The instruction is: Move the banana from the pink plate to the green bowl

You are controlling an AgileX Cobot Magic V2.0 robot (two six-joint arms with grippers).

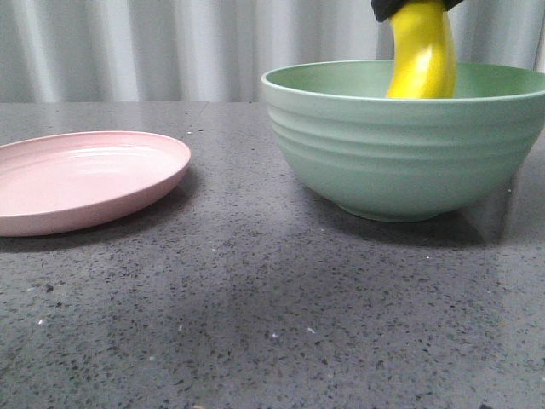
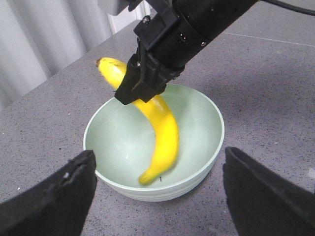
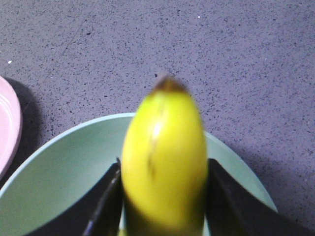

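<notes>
The yellow banana [image 1: 421, 55] hangs steeply over the green bowl [image 1: 400, 162], its lower end below the rim inside the bowl. My right gripper [image 2: 145, 86] is shut on the banana's upper part; its black fingers [image 3: 110, 196] press both sides of the banana [image 3: 165, 157]. I cannot tell whether the banana's lower tip [image 2: 146, 178] touches the bowl's inside [image 2: 118, 147]. My left gripper [image 2: 158, 194] is open and empty, held back away from the bowl. The pink plate [image 1: 77, 179] lies empty at the left.
The dark speckled table [image 1: 272, 324] stretches in front of plate and bowl. A pale curtain [image 1: 170, 47] hangs behind the table. The plate's edge [image 3: 7, 128] shows beside the bowl in the right wrist view.
</notes>
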